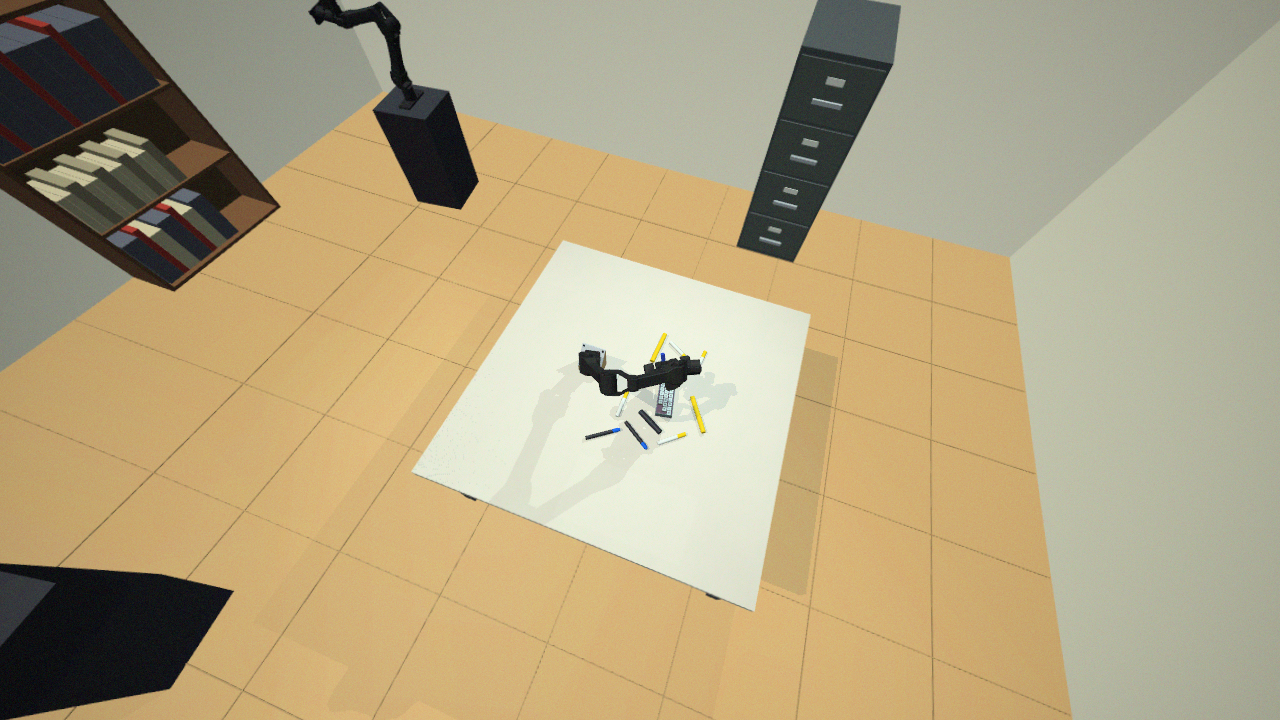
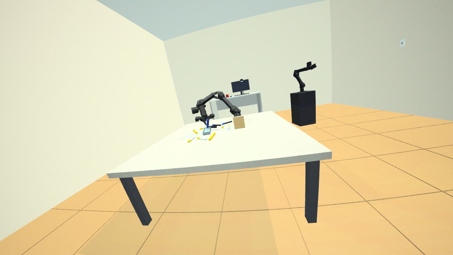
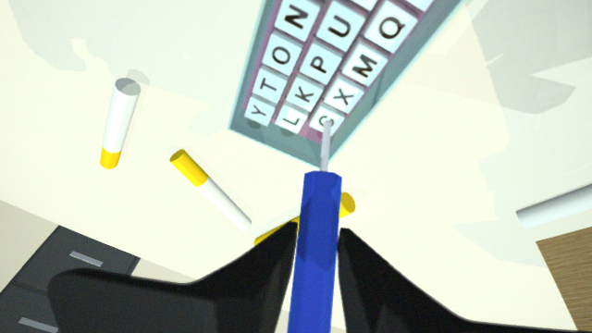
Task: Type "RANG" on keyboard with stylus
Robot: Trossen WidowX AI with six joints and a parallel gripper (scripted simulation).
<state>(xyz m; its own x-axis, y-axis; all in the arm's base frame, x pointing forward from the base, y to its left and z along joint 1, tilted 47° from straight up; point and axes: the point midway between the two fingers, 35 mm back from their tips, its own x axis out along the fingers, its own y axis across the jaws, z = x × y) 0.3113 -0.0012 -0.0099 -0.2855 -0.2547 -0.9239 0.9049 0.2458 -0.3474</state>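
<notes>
My gripper (image 3: 317,233) (image 2: 206,122) is shut on the blue stylus (image 3: 316,259) (image 2: 207,124) (image 1: 663,357), which points down over one end of the keyboard (image 3: 318,65) (image 2: 206,131) (image 1: 664,404). In the wrist view the stylus's thin grey tip overlaps the C key (image 3: 335,121); I cannot tell whether it touches. The N key (image 3: 296,18) shows near the top of that view, with O, T and Y in the same row. I cannot make out R, A or G; the far part of the keyboard is out of the wrist view.
White pens with yellow ends (image 3: 121,117) (image 3: 227,201) and a thick yellow stick (image 3: 347,205) (image 2: 212,136) lie past the near end. Another yellow stick (image 1: 697,413) lies beside the keyboard, and several dark pens (image 1: 649,421) beyond its other end. A wooden block (image 2: 239,122) (image 3: 569,273) stands by the arm's base.
</notes>
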